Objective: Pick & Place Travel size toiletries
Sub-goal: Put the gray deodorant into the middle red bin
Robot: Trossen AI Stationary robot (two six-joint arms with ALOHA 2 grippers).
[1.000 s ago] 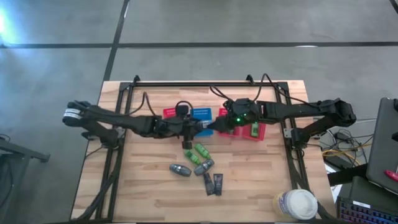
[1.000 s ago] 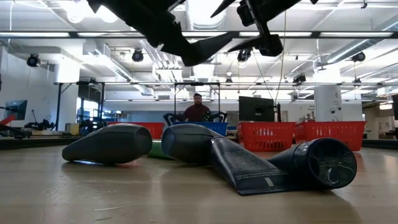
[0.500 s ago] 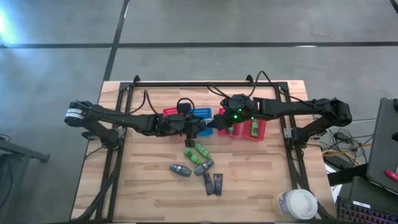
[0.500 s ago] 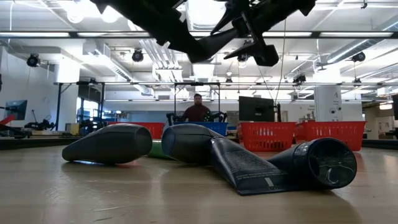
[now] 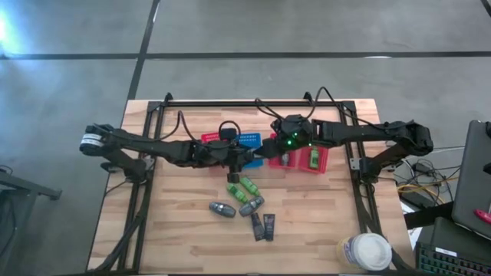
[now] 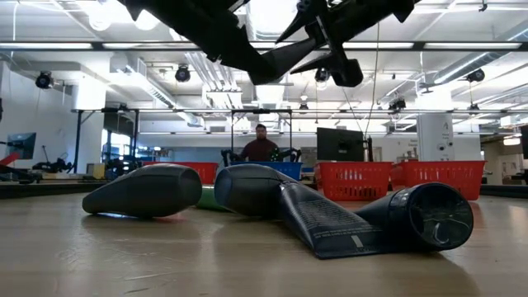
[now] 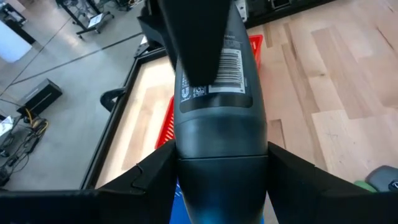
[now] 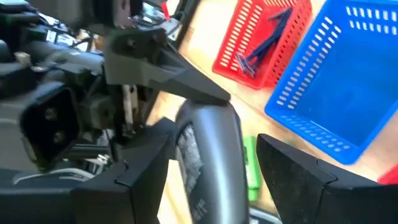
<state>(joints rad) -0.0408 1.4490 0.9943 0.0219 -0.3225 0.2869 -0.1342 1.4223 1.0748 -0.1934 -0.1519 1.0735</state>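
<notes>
Right now the two arms are meeting in the air over the middle of the table [image 5: 322,230], above the row of baskets standing toward the edge where the black rail runs. The left gripper [image 7: 221,177] is reaching in from the table's left edge and is gripping a dark grey tube [image 7: 221,124], its two fingers pressing against the tube's sides near the cap end, the barcode label facing the wrist camera. The right gripper [image 8: 214,134] is coming in from the right edge and is straddling the same tube. Its jaws are standing apart, one on each side, and a gap is showing between the tube and one finger [image 8: 292,171], so it is not clamping yet.

Below the grippers, a blue basket [image 5: 247,139] is sitting between a red basket [image 5: 209,139] and another red basket [image 5: 316,162]; a grey tube [image 5: 313,159] is lying in that second red one. In the right wrist view, thin blue-black pieces [image 8: 264,37] are lying in a red basket.

The other toiletries are lying loose between the baskets and the opposite edge: two bright green tubes [image 5: 248,185], two grey tubes [image 5: 222,208] and two dark flat packets [image 5: 269,225]. A white-lidded container [image 5: 367,251] is sitting at the right corner of that opposite edge.
</notes>
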